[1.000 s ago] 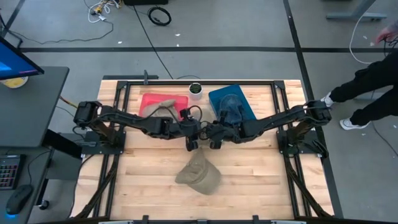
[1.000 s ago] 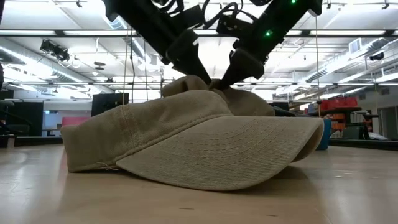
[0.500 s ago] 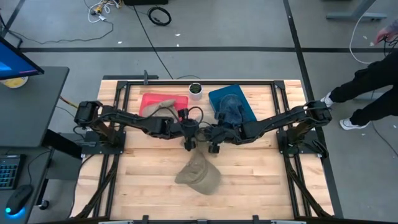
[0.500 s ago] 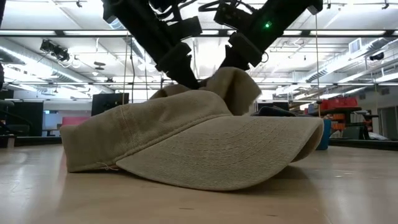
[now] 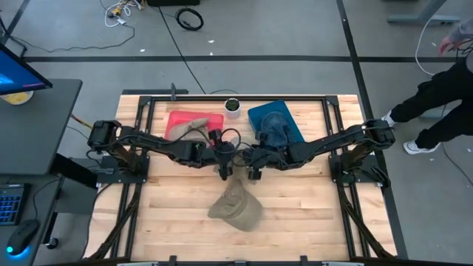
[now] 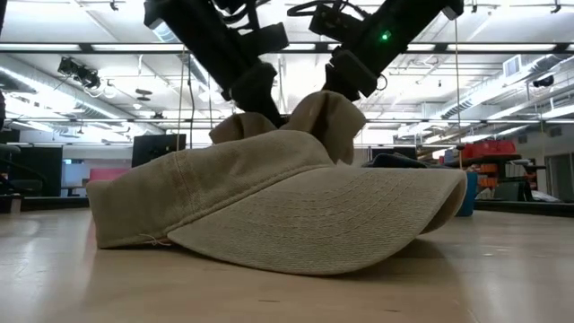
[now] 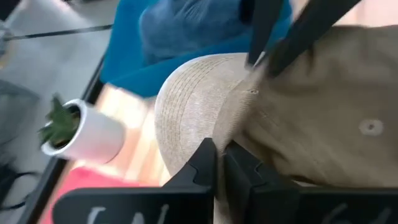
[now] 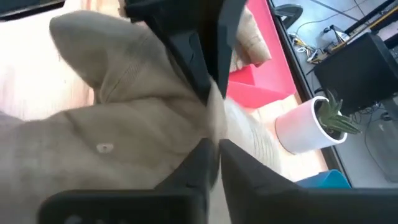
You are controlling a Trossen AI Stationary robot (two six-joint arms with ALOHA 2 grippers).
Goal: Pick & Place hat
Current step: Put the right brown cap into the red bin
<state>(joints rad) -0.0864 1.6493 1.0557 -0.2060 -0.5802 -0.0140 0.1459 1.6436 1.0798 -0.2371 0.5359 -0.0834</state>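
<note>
A tan hat (image 5: 236, 205) lies near the table's front edge, its brim (image 6: 305, 224) flat on the wood and toward the low camera. Behind it a second tan hat is held in the air, drawn up into two peaks. My left gripper (image 5: 225, 171) is shut on this second hat (image 6: 235, 126). My right gripper (image 5: 253, 174) holds the same hat (image 6: 334, 112). The two grippers stand close together above the lying hat's far side, fingers slanting down toward each other. My left gripper (image 7: 219, 155) pinches a fold of the second, lifted hat between its two fingers, slanting down from the table's left. This hat is wholly off the table. My right gripper (image 8: 214, 149) pinches a raised fold of the same lifted hat between its two fingers, slanting down from the table's right. This fold stands higher than the left one, and the rest of the hat hangs in the air.
At the back stand a red tray (image 5: 177, 118) with a tan hat (image 5: 194, 127) on it, a blue tray (image 5: 292, 118) with a blue denim hat (image 5: 275, 133), and a small white plant pot (image 5: 232, 107) between them. A person (image 5: 443, 96) stands beyond the table's right edge.
My left gripper has shut on the second tan hat, which my right gripper holds up. My right gripper has stayed at the same height and is starting to open. The hat on the table has stayed where it was.
</note>
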